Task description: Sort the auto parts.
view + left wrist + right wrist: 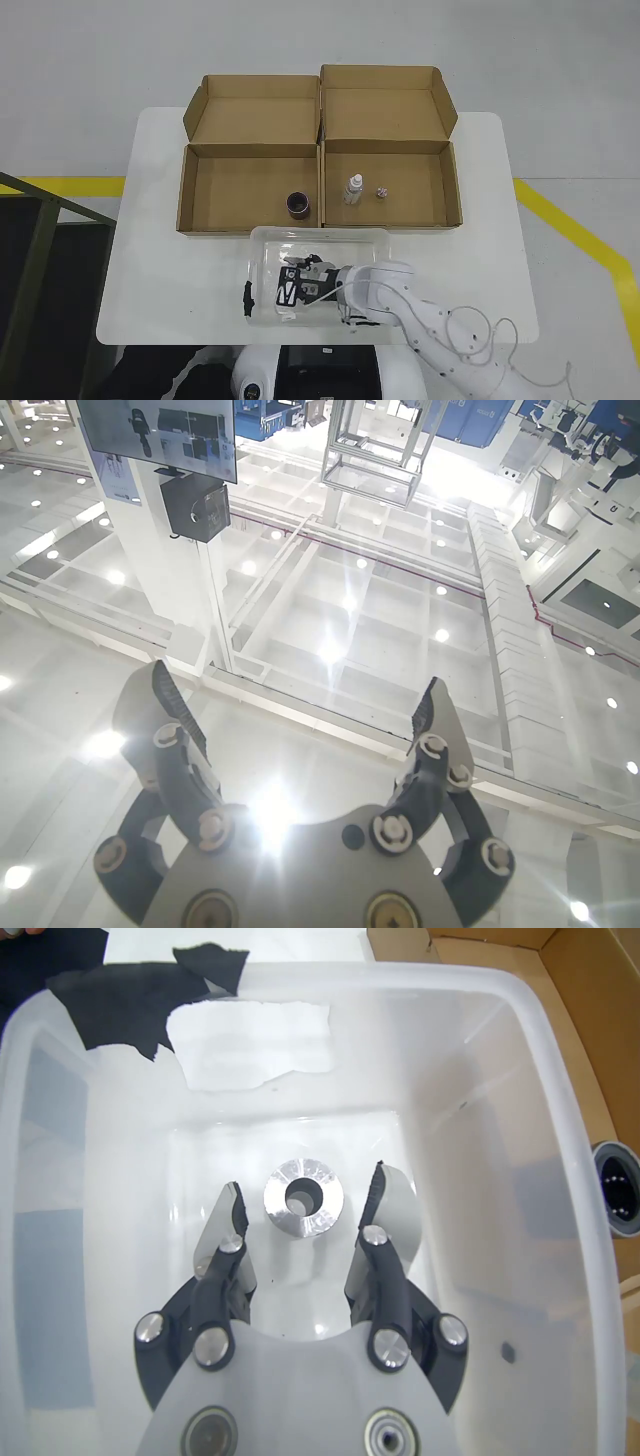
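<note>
My right gripper (306,1190) hangs open inside the clear plastic bin (550,1078), its fingers on either side of a silver metal ring (303,1200) that lies on the bin floor. From above, the right gripper (296,283) sits low in the bin (262,240). The left cardboard box (200,195) holds a dark cylindrical bearing (299,204), the same bearing (617,1188) that appears beyond the bin wall. The right box (440,190) holds a small white bottle (353,187) and a tiny part (381,192). My left gripper (295,695) is open, pointing up at a ceiling.
Both boxes have their lids (385,100) folded back at the far side of the white table (160,280). Black tape (130,1013) and a torn white label (250,1045) stick to the bin's wall. A black piece (247,298) sits at the bin's left edge.
</note>
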You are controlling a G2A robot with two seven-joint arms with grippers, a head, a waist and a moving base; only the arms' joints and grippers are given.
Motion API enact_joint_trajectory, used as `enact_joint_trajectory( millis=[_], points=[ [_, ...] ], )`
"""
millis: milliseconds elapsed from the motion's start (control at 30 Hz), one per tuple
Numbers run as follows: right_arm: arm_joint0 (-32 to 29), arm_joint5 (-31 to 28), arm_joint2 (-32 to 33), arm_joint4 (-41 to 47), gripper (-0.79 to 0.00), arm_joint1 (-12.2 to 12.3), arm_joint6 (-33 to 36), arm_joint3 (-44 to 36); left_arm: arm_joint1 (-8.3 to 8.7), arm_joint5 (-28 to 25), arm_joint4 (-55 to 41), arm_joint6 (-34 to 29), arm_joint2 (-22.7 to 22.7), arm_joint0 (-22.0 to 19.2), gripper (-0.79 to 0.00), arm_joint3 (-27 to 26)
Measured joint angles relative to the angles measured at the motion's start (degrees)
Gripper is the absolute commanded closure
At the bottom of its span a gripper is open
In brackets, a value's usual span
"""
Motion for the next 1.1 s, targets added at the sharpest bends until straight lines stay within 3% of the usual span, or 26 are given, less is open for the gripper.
enact_joint_trajectory(
  millis=[133,200,233,700,1100],
  points=[
    [0.6,0.8,-0.8,-0.3,-0.292,-0.4,-0.8,1.4,0.00,0.0,0.0,0.0,0.0,0.0,-0.785,0.0],
    [0.8,1.4,-1.0,-0.8,-0.154,-0.5,-0.7,1.8,0.00,0.0,0.0,0.0,0.0,0.0,-0.785,0.0],
    [0.8,1.6,-1.1,-0.8,0.000,-0.6,-0.7,1.8,0.00,0.0,0.0,0.0,0.0,0.0,-0.785,0.0],
    [0.4,-0.5,1.9,3.9,0.000,-0.3,-0.2,-6.4,0.00,0.0,0.0,0.0,0.0,0.0,-0.785,0.0],
    [-0.8,1.5,7.3,10.7,0.000,0.2,-2.9,-13.7,0.00,0.0,0.0,0.0,0.0,0.0,-0.785,0.0]
  ],
)
